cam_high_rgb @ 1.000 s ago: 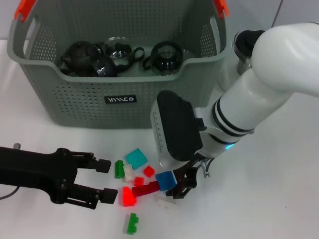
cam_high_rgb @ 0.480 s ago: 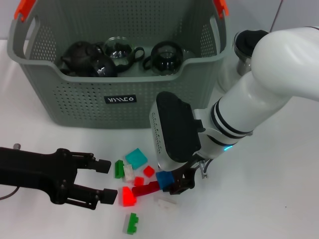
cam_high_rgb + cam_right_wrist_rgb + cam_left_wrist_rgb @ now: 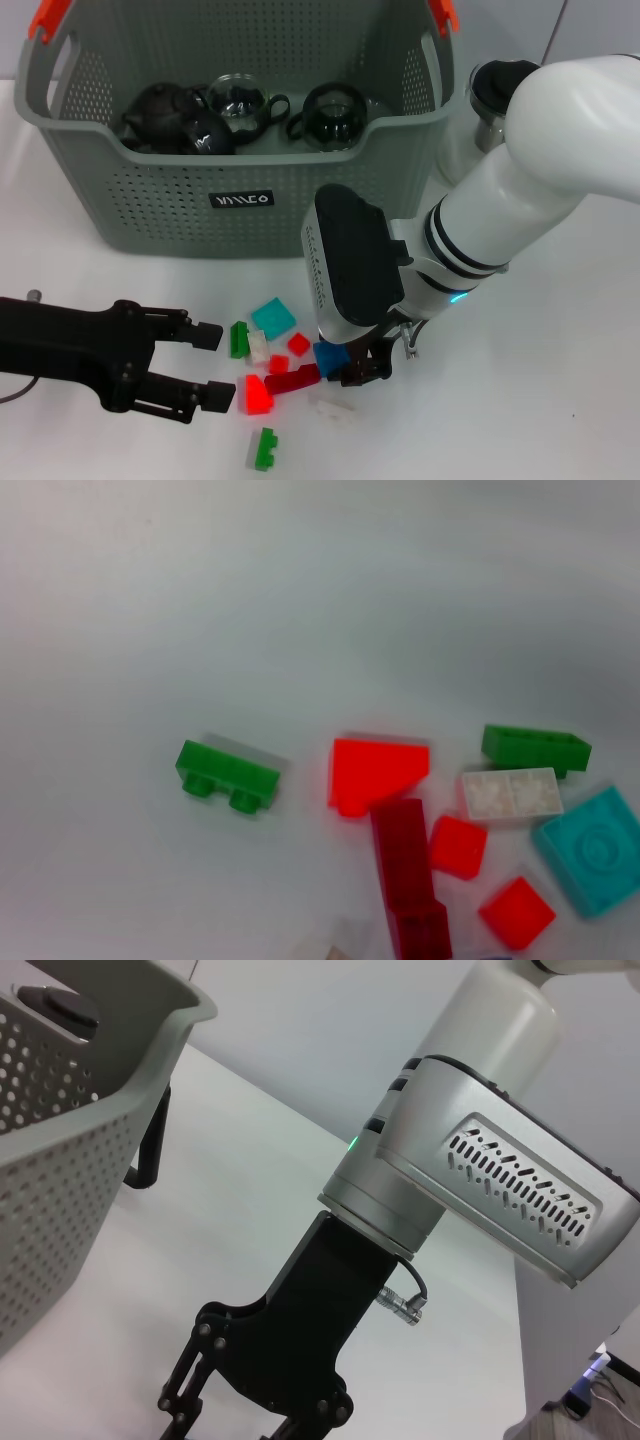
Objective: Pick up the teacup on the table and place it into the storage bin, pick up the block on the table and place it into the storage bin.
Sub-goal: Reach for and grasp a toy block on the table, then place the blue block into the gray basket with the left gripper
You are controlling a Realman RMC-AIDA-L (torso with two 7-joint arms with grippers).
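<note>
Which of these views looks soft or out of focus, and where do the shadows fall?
Right wrist view: soft overall, with the dark red block blurring near the picture's edge; faint shadows hug the green brick. Head view: even light, a dim shadow under the right tool. Left wrist view: the storage bin wall looms close and slightly soft.

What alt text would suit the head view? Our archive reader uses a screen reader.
The right gripper reaches down onto a blue block among scattered coloured blocks on a white table, in front of the storage bin holding dark teapots and glass cups. The left gripper rests open beside the blocks.
</note>
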